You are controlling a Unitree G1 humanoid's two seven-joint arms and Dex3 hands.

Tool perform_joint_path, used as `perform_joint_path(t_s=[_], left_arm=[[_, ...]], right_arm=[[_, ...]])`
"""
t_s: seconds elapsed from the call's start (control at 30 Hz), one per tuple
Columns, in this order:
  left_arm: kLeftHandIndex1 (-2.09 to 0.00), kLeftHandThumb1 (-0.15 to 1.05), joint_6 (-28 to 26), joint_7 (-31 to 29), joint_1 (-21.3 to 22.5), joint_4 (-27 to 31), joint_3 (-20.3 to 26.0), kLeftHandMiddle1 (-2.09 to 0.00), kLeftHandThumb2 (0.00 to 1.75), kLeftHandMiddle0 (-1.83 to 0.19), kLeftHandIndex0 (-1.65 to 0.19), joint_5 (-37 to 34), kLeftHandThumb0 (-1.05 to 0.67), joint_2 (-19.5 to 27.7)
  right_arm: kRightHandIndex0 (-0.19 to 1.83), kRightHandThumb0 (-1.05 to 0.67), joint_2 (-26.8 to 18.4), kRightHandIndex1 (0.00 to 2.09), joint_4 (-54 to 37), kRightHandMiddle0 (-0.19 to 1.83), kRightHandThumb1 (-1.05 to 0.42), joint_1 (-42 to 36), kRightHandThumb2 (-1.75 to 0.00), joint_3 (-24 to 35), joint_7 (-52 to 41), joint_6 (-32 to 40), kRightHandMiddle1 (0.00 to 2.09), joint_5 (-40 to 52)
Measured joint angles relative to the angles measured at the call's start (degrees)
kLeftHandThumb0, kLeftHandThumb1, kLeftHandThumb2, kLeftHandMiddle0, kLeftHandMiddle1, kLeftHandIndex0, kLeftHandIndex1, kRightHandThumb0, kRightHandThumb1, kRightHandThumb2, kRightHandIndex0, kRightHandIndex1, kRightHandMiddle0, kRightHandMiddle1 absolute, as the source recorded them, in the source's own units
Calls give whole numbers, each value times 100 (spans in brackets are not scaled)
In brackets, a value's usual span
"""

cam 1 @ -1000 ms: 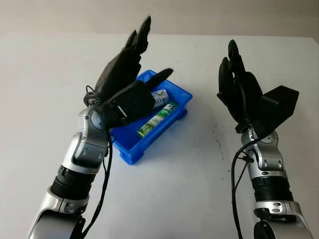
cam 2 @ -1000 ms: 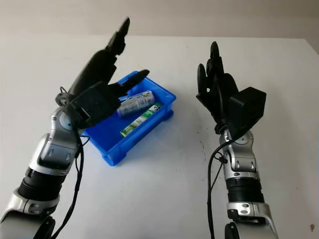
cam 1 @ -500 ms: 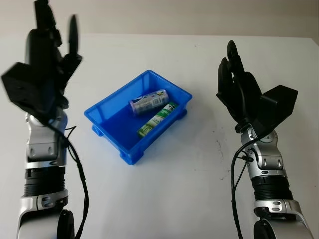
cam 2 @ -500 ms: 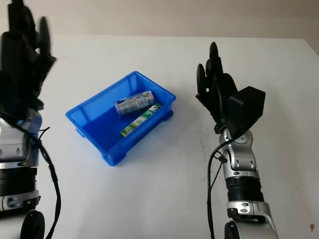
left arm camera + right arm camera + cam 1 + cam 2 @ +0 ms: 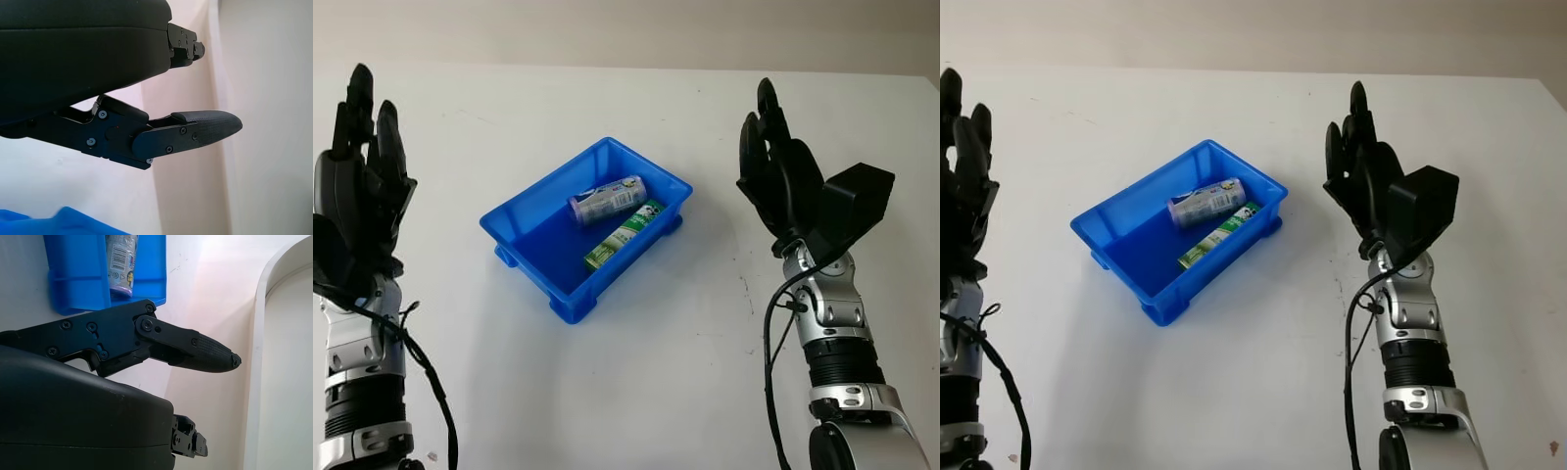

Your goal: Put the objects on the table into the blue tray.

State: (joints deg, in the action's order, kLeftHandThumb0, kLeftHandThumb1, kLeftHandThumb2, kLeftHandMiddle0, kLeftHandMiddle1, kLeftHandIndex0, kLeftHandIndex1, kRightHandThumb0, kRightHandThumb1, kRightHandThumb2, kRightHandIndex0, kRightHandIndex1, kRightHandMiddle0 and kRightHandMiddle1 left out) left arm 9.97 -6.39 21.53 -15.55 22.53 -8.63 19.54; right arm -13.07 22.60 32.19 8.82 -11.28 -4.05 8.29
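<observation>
From where I stand the job looks finished: the blue rectangular plastic tray (image 5: 582,235) sits askew near the middle of the white table (image 5: 636,392), and both things lie inside it towards its far-right end, a short silver-and-purple can (image 5: 606,199) on its side and a slim green-and-white carton (image 5: 624,235) just beside it, nearer the tray's right wall. The black three-fingered left hand (image 5: 357,211) is raised by the table's left edge, open and holding nothing; the black right hand (image 5: 781,181) is raised towards the right edge, likewise open. I'd say nothing remains but to lower the arms. The tray looks rigid and glossy, the table matt and smooth
</observation>
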Motion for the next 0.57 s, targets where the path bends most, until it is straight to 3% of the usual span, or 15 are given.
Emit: perform_joint_path(t_s=[0.23, 0.57], left_arm=[[-5, 105, 75, 30, -63, -284, -312, -5, 58, -1, 1, 58, -76, -100], [-4, 105, -87, 246, -70, -102, -560, -4, 59, 1, 2, 83, -79, -285]], right_arm=[[-19, -67, 50, 0, 51, -19, -105, 28, -67, 46, 51, -47, 0, 13], [-19, -68, 93, 0, 41, -19, -105, 24, -65, 50, 9, -67, 0, 41]])
